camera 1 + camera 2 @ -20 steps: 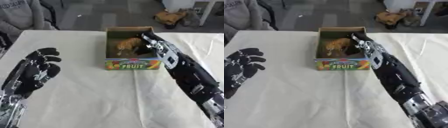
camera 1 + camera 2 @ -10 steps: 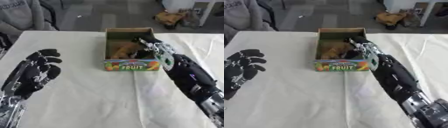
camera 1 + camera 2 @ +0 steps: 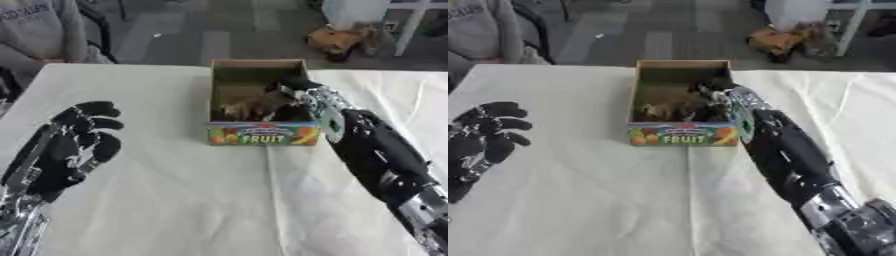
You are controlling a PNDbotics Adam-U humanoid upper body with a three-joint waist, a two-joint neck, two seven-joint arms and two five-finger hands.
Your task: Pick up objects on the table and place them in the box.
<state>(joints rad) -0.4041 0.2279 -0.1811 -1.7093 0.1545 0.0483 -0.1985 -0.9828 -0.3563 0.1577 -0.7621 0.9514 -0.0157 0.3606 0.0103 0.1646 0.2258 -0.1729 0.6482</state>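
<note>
Lower now than a second ago, the brown toy animal (image 3: 252, 106) sits down inside the box (image 3: 259, 133), where earlier it was held up near the rim. That cardboard box, with a bright FRUIT label on its front wall, stands on the white-covered desk (image 3: 175, 200). Reaching over the box's right wall, the right hand (image 3: 293, 90) has its fingers down inside beside the toy; whether they are pinching it or have let go cannot be told, since the box wall and the hand's own back stand in the way. Well to the left of the box, the left hand (image 3: 74, 145) hovers over the desk with fingers relaxed and lightly curved, holding nothing (it has hardly shifted). Beyond the box, on the floor, lies an orange-brown bundle (image 3: 337, 40) next to a white leg of furniture (image 3: 404, 30).
</note>
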